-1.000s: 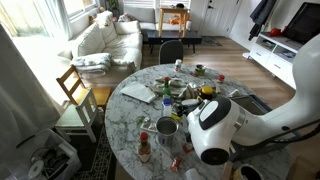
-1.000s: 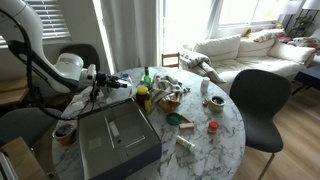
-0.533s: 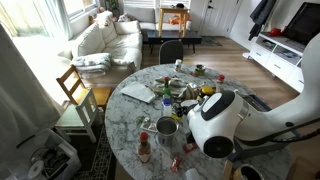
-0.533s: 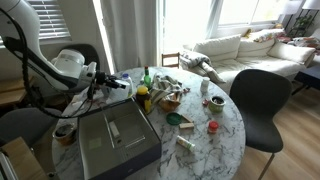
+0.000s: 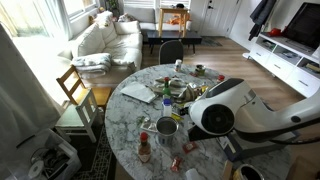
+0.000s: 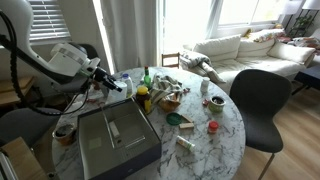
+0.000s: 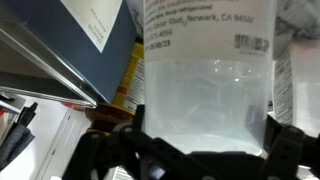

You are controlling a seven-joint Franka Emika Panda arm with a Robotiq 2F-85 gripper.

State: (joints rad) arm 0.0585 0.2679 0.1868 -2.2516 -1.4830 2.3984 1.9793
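In an exterior view my arm (image 5: pixel 225 110) looms over the table's (image 5: pixel 120 115) near right, in an exterior view the gripper (image 6: pixel 120 85) hangs far left by a yellow bottle (image 6: pixel 143 98), and in the wrist view I see its fingers spread wide either side of a clear jar (image 7: pixel 205 90) standing upright, long axis up the frame, label end uppermost.

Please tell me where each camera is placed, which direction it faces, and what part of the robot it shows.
Exterior view: high beside the round table, facing across it to the sofa; the arm bulks large in the foreground.
Exterior view: at another edge of the table, facing the sofa and windows; arm and open gripper at the picture's left.
Wrist view: on the wrist, close against a clear labelled container, gripper fingers either side.
Shared: both exterior views show table, sofa and arm.
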